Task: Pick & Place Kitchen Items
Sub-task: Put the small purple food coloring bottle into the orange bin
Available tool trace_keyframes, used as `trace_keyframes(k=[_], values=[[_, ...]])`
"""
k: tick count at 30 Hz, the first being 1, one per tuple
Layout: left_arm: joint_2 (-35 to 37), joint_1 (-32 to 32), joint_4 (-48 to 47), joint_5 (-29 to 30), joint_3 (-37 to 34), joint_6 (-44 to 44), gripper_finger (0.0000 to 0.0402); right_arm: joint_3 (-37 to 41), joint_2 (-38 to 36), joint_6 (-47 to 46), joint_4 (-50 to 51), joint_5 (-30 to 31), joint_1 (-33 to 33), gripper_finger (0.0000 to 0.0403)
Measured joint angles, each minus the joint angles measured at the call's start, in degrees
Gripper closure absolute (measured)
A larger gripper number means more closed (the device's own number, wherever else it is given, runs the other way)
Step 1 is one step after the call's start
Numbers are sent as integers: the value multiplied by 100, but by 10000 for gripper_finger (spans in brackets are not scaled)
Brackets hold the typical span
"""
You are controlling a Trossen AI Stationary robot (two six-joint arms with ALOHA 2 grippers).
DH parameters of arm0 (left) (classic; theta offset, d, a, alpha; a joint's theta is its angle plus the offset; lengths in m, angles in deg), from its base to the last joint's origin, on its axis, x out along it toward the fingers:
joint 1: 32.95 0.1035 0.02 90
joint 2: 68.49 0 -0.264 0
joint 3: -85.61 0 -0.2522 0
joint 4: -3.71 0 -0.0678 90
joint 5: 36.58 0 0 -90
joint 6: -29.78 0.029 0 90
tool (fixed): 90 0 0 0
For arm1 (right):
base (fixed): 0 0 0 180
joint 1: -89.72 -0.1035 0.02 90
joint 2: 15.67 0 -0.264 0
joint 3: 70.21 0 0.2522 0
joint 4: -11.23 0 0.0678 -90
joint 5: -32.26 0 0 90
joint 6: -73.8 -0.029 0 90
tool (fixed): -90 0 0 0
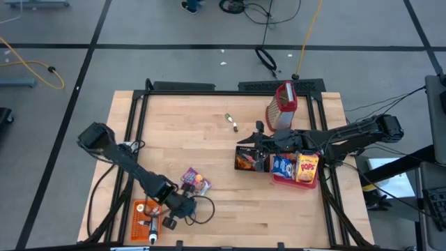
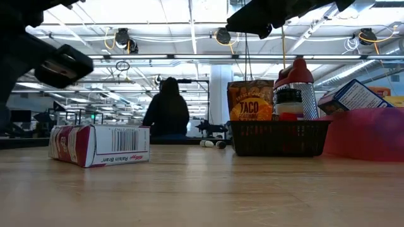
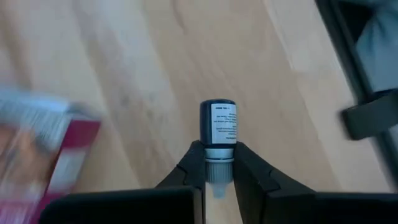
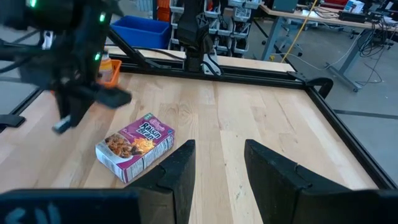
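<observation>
blurred cereal box (image 3: 43,149), label text unreadable

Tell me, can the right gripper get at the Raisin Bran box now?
Probably yes: the right gripper is open and empty, with bare table between it and the Raisin Bran box. The left gripper, holding a small bottle, hovers nearby.

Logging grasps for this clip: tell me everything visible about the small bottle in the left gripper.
The bottle is small and dark, with a white printed label on its side and a pale, ridged cap end. The left gripper is shut on it at that cap end, a finger on each side, so the dark body sticks out past the fingertips. It hangs above the bare wooden table, near a blurred red box. The label text is too small to read.
</observation>
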Motion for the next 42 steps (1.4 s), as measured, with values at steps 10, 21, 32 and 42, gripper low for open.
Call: trace_keyframes(k=[10,21,32,42], values=[[1090,-154,-1699,-496,-9,-2688,357,0,0,39,29,-2,0,273],[1431,-469,-2781,-1682,-4,-4942,357,0,0,164,57,-2,0,273],[1433,-581,-3746,-2087,-4,-5677,337,0,0,165,199,-2,-2,273],[1431,-579,-3761,-1986,-4,-5733,329,0,0,210,244,-2,-1,273]])
